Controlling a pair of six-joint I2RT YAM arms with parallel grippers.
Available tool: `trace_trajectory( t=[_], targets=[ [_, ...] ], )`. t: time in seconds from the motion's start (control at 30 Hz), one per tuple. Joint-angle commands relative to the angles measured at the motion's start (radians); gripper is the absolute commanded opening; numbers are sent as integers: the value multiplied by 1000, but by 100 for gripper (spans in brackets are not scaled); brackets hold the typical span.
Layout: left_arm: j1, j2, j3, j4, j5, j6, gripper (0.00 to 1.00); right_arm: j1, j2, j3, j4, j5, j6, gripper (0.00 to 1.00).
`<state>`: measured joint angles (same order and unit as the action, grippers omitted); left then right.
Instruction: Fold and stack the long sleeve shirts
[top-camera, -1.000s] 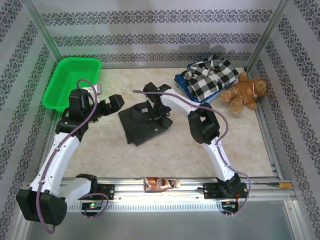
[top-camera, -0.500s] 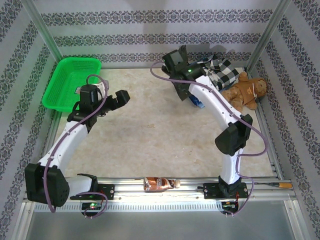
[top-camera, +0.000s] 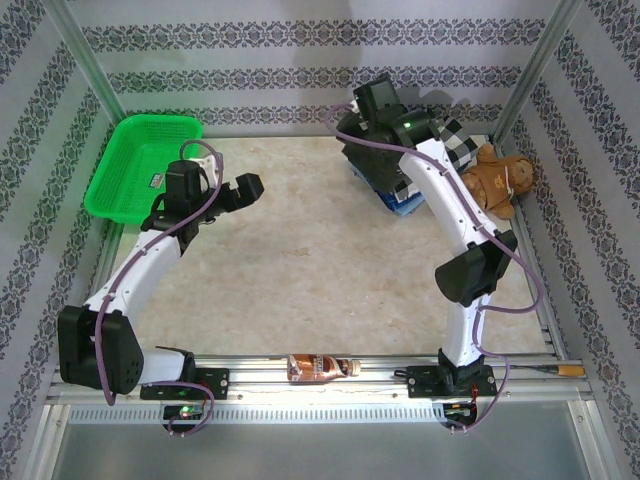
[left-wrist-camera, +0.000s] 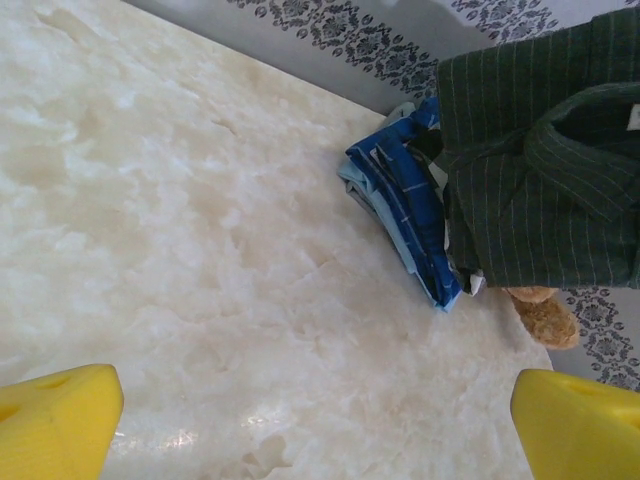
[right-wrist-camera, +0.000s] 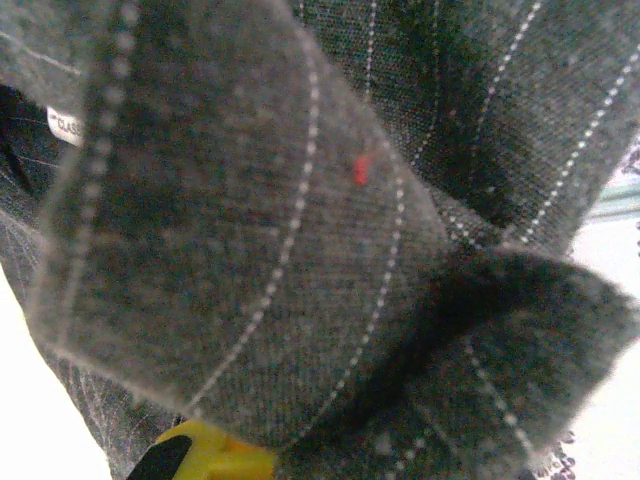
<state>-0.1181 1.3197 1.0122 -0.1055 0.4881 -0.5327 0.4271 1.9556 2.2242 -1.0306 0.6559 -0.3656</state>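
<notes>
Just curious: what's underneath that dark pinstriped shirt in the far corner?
Folded blue garment edges stick out beneath the dark pinstriped shirt, plus a checked shirt corner. The rest is covered.

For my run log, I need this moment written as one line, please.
left jaws: open, above table | right jaws: shut on dark pinstriped shirt, over blue garment

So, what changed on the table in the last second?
The right end effector, shut on the folded dark charcoal pinstriped shirt, carried it from mid-table to the far right, over the blue folded garment. The left end effector, open, moved slightly farther out. Green plastic basket and brown teddy bear stayed.
</notes>
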Motion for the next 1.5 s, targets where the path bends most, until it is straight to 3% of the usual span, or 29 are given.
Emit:
trace_trajectory(
  t=[0.0, 0.2, 0.23, 0.3, 0.33, 0.4, 0.47, 0.57, 0.63, 0.7, 0.8, 0.97, 1.1, 1.23, 1.33, 1.4, 1.43, 1.47],
  targets=[
    [0, 4, 57, -58, -23, 84, 100, -62, 39, 37, 31, 5, -38, 0],
    [14, 8, 114, -247, -69, 186, 100, -245, 271, 168, 204, -48, -117, 3],
    [15, 5, 117, -280, -86, 206, 100, -287, 346, 249, 234, -70, -102, 12],
    [18, -13, 94, -299, -116, 231, 100, -350, 496, 417, 292, -57, -68, 68],
    [23, -25, 76, -306, -131, 235, 100, -371, 563, 505, 308, -56, -32, 83],
    [31, -50, 34, -312, -148, 228, 100, -388, 628, 618, 262, -143, 59, 90],
    [41, -81, 4, -335, -156, 208, 100, -371, 599, 574, 238, -183, 110, 97],
    [44, -144, -23, -364, -173, 218, 100, -349, 482, 422, 195, -167, 177, 98],
    [50, -197, -59, -379, -278, 224, 100, -354, 353, 294, 153, -211, 284, 98],
    [64, -256, -132, -343, -368, 222, 100, -349, 155, 39, 235, -270, 353, 98],
    [85, -365, -317, -170, -528, 233, 100, -337, -189, -466, 486, -324, 409, 98],
    [146, -437, -536, 146, -698, 302, 100, -332, -564, -952, 525, -366, 518, 98],
    [167, -360, -639, 394, -696, 402, 100, -369, -759, -1327, 694, -459, 628, 98],
    [178, -202, -682, 577, -677, 475, 100, -372, -835, -1654, 1064, -505, 614, 98],
    [183, -94, -721, 784, -668, 500, 100, -391, -807, -1672, 1156, -475, 546, 98],
    [186, -22, -736, 935, -586, 501, 100, -386, -786, -1722, 1317, -434, 483, 98],
    [185, 13, -709, 925, -546, 516, 100, -387, -768, -1768, 1439, -426, 455, 98],
    [185, 6, -663, 813, -489, 517, 100, -390, -742, -1815, 1569, -418, 432, 98]
  ],
)
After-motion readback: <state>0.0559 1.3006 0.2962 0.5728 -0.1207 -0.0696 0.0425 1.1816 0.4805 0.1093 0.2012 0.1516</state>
